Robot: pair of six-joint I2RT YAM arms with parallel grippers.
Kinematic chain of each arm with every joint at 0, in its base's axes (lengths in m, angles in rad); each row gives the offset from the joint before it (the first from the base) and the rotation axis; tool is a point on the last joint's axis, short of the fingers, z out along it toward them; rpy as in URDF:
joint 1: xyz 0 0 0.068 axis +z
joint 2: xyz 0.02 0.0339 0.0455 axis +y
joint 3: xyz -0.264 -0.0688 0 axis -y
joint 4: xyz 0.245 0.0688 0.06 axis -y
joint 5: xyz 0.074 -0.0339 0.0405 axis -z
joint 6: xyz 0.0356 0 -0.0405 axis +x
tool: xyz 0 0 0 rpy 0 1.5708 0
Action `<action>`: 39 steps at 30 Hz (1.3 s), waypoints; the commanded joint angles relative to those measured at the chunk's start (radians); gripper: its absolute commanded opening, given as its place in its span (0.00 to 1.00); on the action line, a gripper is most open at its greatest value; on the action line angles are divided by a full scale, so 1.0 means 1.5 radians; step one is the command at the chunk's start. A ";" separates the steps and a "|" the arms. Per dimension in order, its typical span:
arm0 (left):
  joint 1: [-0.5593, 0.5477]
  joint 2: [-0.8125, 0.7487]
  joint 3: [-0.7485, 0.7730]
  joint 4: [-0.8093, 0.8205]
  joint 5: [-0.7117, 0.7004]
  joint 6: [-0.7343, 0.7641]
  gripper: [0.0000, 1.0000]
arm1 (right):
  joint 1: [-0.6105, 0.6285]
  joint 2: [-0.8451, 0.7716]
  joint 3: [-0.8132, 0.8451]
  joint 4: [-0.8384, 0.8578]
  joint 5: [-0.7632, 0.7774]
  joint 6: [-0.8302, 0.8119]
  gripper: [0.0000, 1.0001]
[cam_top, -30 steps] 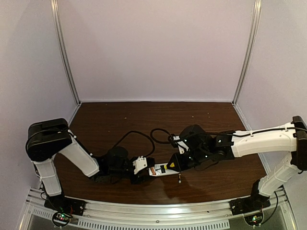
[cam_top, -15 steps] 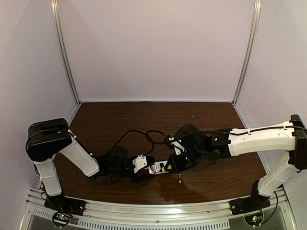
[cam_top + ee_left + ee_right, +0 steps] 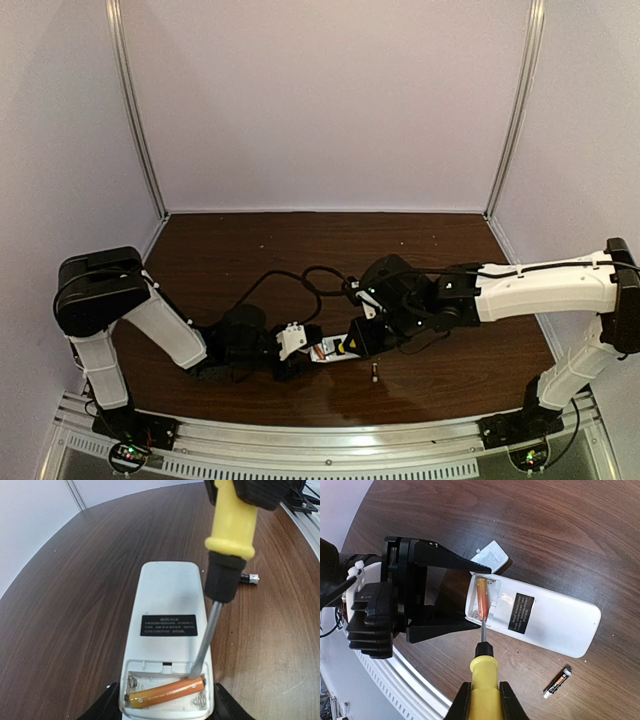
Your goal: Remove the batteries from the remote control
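- Change: right gripper (image 3: 484,695), clamped on the screwdriver (image 3: 484,672), has shifted left; its tip now touches the orange battery (image 3: 481,600).
- Hold: left gripper (image 3: 165,710) clamps the remote control (image 3: 167,600), whose long axis points away from it; the battery lies crosswise.

The left arm (image 3: 170,335) and right arm (image 3: 540,290) meet over the remote control (image 3: 327,352), a dark battery (image 3: 375,372) on the table (image 3: 250,250) beside it.

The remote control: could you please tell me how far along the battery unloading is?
Done: the cover is off and the dark battery lies on the table. In hand: the left gripper clamps the remote control while the right gripper holds the screwdriver tip against the orange battery. Left: that battery sits in its compartment.
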 commanded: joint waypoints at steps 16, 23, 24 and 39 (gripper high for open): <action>0.004 -0.025 0.005 0.049 0.003 0.001 0.00 | 0.005 0.046 -0.005 0.042 0.015 -0.011 0.00; 0.003 -0.026 0.005 0.051 0.007 0.000 0.00 | 0.004 0.026 -0.052 0.129 0.001 0.005 0.00; 0.004 -0.025 0.005 0.052 0.008 0.000 0.00 | 0.005 0.026 -0.052 0.139 0.002 0.007 0.00; 0.004 -0.021 0.006 0.052 0.003 0.001 0.00 | 0.040 0.068 0.035 0.145 -0.003 -0.009 0.00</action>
